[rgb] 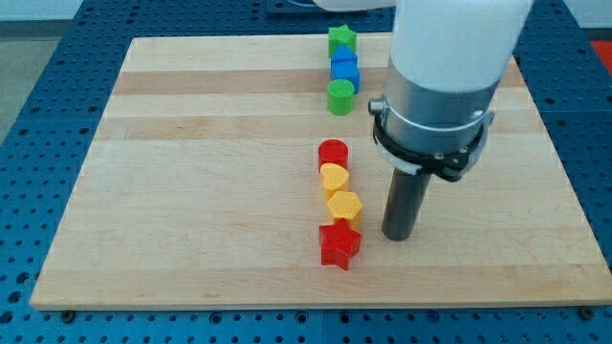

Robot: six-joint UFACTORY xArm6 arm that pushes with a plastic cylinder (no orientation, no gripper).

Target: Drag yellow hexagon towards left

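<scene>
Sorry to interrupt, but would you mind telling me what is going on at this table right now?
I am a single arm ending in a rod, about to drag the yellow hexagon to the view's left. My tip rests on the wooden board, just to the view's right of the hexagon, not yet touching it. The hexagon sits in a close column: red cylinder, yellow heart, then it, then a red star. Near the view's top stand a green star, blue blocks and a green cylinder.
</scene>
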